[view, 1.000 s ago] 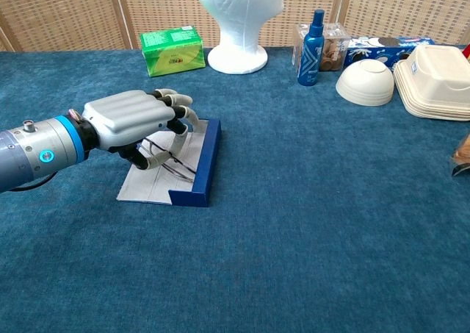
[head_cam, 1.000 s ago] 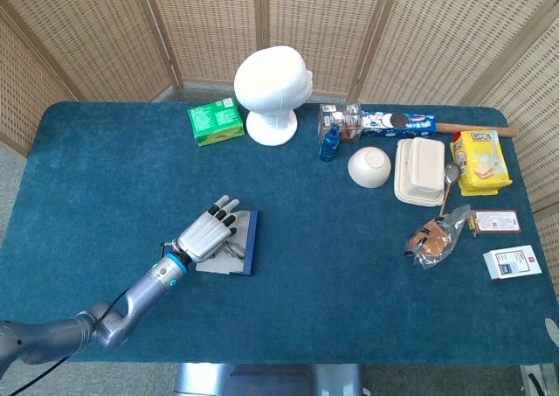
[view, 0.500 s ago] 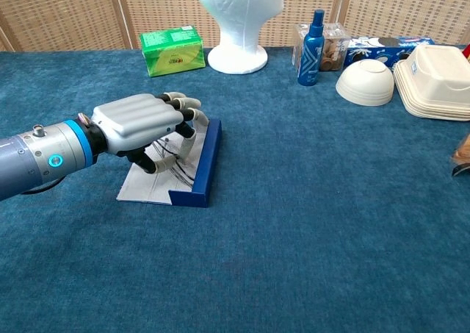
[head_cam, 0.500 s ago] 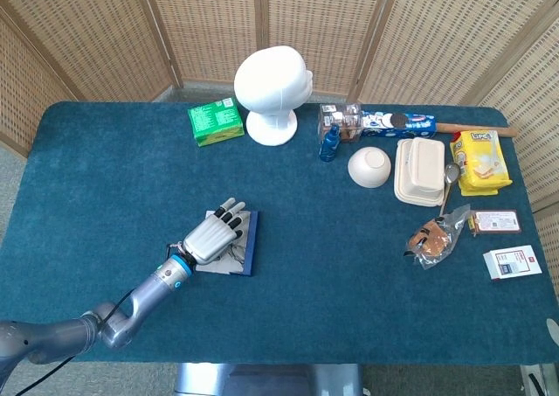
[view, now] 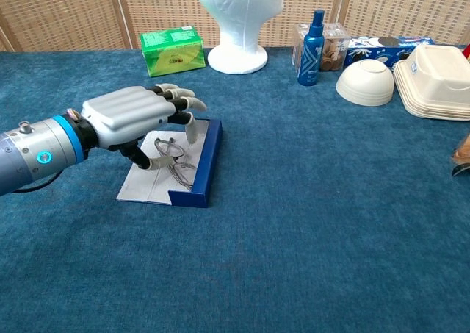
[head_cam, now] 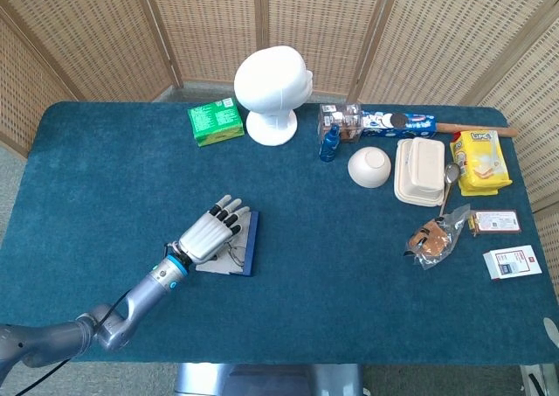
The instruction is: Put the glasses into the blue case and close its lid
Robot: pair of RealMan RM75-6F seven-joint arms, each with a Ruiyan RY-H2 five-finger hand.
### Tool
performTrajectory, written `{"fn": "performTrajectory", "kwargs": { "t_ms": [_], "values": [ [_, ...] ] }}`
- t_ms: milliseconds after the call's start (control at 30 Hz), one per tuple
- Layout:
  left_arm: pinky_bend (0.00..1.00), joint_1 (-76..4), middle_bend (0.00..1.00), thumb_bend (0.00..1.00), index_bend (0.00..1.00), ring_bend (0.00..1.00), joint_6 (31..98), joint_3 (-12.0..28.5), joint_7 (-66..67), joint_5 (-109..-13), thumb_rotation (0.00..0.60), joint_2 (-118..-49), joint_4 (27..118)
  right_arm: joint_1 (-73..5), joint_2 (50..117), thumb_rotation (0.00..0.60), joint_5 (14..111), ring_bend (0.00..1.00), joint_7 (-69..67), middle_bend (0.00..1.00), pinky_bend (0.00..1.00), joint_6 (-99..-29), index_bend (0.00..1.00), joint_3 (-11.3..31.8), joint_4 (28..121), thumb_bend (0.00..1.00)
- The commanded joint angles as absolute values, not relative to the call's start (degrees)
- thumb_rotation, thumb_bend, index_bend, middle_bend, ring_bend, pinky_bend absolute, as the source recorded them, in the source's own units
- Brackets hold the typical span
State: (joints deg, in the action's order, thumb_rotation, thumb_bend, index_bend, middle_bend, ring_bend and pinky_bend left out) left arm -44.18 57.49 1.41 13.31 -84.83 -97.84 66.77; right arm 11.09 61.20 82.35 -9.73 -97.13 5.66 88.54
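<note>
left robot hand (view: 136,112): fingers spread, holding nothing, hovering over glasses (view: 173,161) | glasses: inside open blue case (view: 201,165), near worktop's front-left | case long axis front-to-back | right robot hand unseen

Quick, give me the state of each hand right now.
Left hand: over the open blue case, fingers spread, glasses lying in the case below; whether it touches them cannot be told.
Right hand: not in view.
</note>
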Motion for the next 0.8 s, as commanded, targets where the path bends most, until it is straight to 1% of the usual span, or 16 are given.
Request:
{"fn": "performTrajectory", "kwargs": {
  "t_ms": [33,133,433,467,533,600,800],
  "values": [
    [0.00,-43.74,0.07,0.34,0.25,0.00,57.92,1.82,13.03,-84.53,0.600,-97.09,67.24,10.91,61.18,0.527,82.46,0.00,-9.63,0.13,0.15,-96.94,0.00,5.68,88.64,0.22],
    [0.00,-43.36,0.05,0.33,0.18,0.00,58.37,2.22,13.15,-84.24,0.600,-96.51,67.65,10.73,61.23,0.526,82.52,0.00,-9.46,0.13,0.15,-96.70,0.00,5.67,88.72,0.22],
    [0.00,-42.46,0.00,0.27,0.06,0.00,57.40,3.00,13.36,-82.16,0.598,-94.57,67.76,10.49,61.22,0.523,82.48,0.00,-9.20,0.13,0.15,-96.42,0.00,5.72,88.83,0.22],
    [0.00,-42.42,0.00,0.27,0.05,0.00,57.06,3.05,13.52,-81.84,0.590,-94.51,67.53,10.44,61.23,0.524,82.46,0.00,-9.19,0.13,0.15,-96.34,0.00,5.72,88.85,0.22],
    [0.00,-42.36,0.00,0.25,0.02,0.00,56.35,3.15,14.03,-81.14,0.552,-94.51,66.98,10.39,61.28,0.525,82.45,0.00,-9.20,0.13,0.15,-96.22,0.00,5.69,88.84,0.22],
    [0.00,-42.34,0.00,0.24,0.00,0.00,55.84,3.31,14.37,-80.55,0.529,-94.72,66.44,10.36,61.36,0.525,82.40,0.00,-9.22,0.13,0.15,-96.12,0.00,5.67,88.75,0.22],
    [0.00,-42.65,0.00,0.24,0.00,0.00,54.74,4.32,15.75,-78.89,0.484,-96.43,64.68,10.48,61.21,0.525,82.13,0.00,-9.41,0.13,0.15,-96.21,0.00,5.73,88.66,0.22]
  ]
}}
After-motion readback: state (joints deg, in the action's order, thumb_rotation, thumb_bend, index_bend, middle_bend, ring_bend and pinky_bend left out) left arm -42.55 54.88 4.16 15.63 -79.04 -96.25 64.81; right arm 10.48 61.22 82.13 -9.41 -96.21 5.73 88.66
